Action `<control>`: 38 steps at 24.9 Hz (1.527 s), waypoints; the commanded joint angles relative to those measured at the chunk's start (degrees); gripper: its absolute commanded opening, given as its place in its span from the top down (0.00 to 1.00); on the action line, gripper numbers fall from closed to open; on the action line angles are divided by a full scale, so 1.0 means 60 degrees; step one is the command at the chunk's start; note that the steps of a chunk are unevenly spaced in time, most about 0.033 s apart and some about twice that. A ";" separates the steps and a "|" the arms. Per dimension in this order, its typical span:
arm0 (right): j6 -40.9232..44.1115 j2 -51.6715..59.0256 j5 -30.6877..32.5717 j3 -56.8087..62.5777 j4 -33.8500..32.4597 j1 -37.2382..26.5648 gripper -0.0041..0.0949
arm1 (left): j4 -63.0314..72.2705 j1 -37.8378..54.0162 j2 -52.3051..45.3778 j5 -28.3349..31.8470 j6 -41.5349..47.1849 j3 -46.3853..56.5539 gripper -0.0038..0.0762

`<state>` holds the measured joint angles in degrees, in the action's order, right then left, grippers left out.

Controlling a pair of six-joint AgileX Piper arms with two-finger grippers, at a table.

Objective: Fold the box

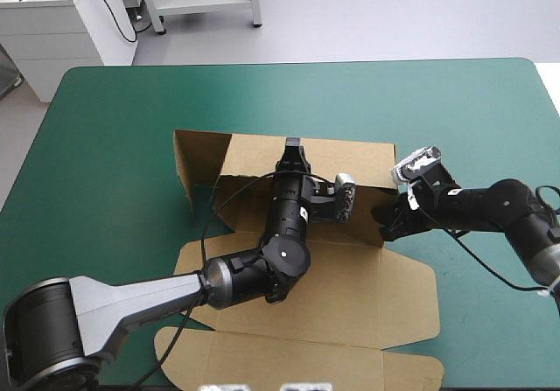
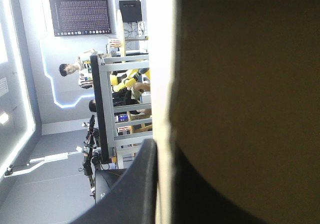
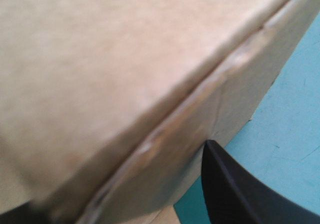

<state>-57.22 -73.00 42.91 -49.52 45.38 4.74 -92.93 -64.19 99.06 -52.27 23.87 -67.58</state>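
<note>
Near edge: brown box [image 1: 350, 277] sits at the middle of the bench [image 1: 114, 146], lid and flaps flat on the teal-green cover | right side: right claw [image 1: 383, 212] spread apart, the far wall's right-hand corner between its black fingers [image 3: 240, 194] | farther: left claw [image 1: 291, 146] reaches across the box floor, pinched tight on the raised far wall | left wall standing too

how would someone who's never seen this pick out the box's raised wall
On the teal-green table cover lies a cut sheet of brown board, the box. Its far strip, the raised wall, is the longest part standing upright, and the left arm's black pincer is clamped on its top edge.
</note>
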 commanded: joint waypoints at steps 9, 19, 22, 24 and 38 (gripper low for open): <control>-0.0413 -0.0351 -0.2346 -0.0208 0.1899 -0.0040 0.94 | -0.0184 -0.0052 -0.0310 -0.0061 0.0498 -0.0477 0.96; -0.1195 -0.0298 -0.2124 -0.0208 0.1015 -0.0040 0.96 | -0.0184 -0.0052 -0.0310 -0.0096 0.0842 -0.0477 0.96; -0.1195 -0.0292 -0.2124 -0.0208 0.0817 -0.0040 0.96 | -0.0184 -0.0052 -0.0310 -0.0096 0.0842 -0.0477 0.96; -0.1198 -0.0292 -0.2102 -0.0226 0.0817 -0.0040 0.96 | -0.0205 -0.0052 -0.0310 -0.0075 0.0842 -0.0477 0.96; -0.1057 -0.0309 -0.2459 -0.0226 0.0777 -0.0040 0.96 | -0.0322 -0.0035 -0.0310 -0.0075 0.0907 -0.0477 0.65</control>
<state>-63.23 -76.38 28.79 -49.48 49.68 4.74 -93.29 -64.31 99.68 -50.22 27.99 -69.01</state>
